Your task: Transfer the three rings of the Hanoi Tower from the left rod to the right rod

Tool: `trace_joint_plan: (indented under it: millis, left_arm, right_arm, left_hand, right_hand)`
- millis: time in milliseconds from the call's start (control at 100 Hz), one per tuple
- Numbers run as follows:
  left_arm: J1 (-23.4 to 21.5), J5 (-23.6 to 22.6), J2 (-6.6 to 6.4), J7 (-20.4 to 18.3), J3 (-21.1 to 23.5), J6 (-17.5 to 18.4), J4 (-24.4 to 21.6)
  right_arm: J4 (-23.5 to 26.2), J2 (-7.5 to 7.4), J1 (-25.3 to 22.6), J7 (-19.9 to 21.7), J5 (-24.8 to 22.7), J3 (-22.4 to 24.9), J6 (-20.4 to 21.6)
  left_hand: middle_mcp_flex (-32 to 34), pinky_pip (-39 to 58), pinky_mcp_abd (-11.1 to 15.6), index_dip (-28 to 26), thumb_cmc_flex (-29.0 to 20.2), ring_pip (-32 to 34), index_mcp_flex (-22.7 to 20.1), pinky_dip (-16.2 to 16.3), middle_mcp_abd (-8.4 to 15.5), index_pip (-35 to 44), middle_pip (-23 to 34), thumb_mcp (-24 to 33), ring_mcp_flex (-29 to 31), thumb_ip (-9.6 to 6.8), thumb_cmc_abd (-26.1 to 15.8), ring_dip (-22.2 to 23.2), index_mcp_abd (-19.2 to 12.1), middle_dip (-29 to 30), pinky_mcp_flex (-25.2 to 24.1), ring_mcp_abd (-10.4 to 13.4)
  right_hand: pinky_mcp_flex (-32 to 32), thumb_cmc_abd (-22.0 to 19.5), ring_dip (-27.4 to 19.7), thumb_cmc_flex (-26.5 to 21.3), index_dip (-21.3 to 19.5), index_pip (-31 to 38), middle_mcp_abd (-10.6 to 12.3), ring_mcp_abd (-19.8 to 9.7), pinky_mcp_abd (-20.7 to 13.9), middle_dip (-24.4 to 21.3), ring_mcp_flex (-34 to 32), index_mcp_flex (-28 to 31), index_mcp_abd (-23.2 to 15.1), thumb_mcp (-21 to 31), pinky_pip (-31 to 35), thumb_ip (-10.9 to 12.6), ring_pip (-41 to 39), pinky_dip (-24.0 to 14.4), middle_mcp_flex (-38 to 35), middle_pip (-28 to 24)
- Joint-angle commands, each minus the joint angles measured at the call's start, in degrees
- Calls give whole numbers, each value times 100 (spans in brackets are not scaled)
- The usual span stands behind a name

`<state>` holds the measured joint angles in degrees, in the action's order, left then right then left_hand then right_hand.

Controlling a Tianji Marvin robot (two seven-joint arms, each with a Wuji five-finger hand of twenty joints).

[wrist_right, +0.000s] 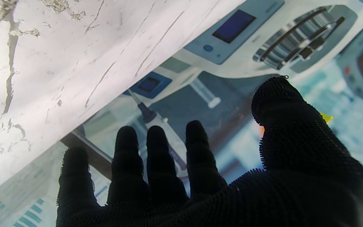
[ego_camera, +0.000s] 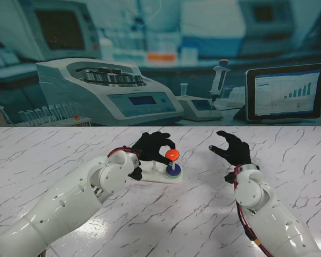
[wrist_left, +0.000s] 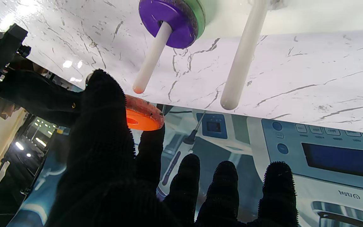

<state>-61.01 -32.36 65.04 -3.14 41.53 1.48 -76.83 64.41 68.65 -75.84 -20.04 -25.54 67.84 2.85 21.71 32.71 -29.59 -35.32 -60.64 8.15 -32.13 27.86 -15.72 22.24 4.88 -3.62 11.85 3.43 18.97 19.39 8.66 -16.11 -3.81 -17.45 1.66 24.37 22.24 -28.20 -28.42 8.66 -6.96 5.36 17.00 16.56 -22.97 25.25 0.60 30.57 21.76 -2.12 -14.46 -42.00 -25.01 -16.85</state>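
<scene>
A white Hanoi base (ego_camera: pixel 161 178) lies at mid-table. Its right rod (ego_camera: pixel 173 162) carries a purple ring (ego_camera: pixel 173 169) on top of a green ring (wrist_left: pixel 200 14). My black-gloved left hand (ego_camera: pixel 152 145) pinches an orange ring (ego_camera: pixel 172 155) between thumb and forefinger, just above the tip of that rod. In the left wrist view the orange ring (wrist_left: pixel 142 114) hovers close to the rod's end (wrist_left: pixel 138 88), beside the bare middle rod (wrist_left: pixel 241 60). My right hand (ego_camera: pixel 232 148) hangs open to the right of the base, holding nothing, fingers (wrist_right: pixel 156 157) spread.
A printed lab backdrop with a centrifuge (ego_camera: pixel 107 88), a pipette (ego_camera: pixel 219 77) and a tablet screen (ego_camera: pixel 286 92) runs along the table's far edge. The marble tabletop (ego_camera: pixel 53 155) stretches to either side of the base.
</scene>
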Motion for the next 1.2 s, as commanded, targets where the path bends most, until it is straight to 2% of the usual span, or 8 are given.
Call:
trace_joint_plan:
  millis: [0, 730, 1190]
  left_arm:
    - [22, 49, 48, -89, -40, 152, 42]
    - [167, 43, 57, -168, -210, 90, 173]
    - [292, -15, 64, -201, -353, 58, 262]
  right_arm:
    - [10, 45, -46, -24, 3, -14, 8]
    - [-36, 52, -23, -36, 18, -30, 18]
    - [-48, 55, -16, -41, 25, -31, 12]
  left_hand:
    - [35, 194, -147, -124, -390, -42, -455, 69, 110, 654, -26, 243, 31, 8, -213, 41, -387, -46, -14, 27]
    - [46, 193, -137, -116, -385, -48, -452, 71, 131, 682, -22, 237, 31, 11, -204, 39, -387, -48, -11, 39]
    - [45, 198, -147, -114, -389, -45, -450, 77, 122, 690, -20, 246, 27, 5, -199, 43, -378, -52, -11, 22]
  right_hand:
    - [-39, -80, 34, -39, 72, 58, 67, -71, -91, -21, -26, 87, -76, -72, 35, 143, 74, -61, -56, -4]
    - [-83, -15, 0, -49, 64, 77, -26, 33, -35, -40, 19, 81, -22, -51, 15, 146, 108, -57, -39, -9]
    - [-54, -91, 22, -47, 76, 43, 60, -69, -101, -33, -18, 55, -61, -74, 26, 142, 99, -57, -38, 22]
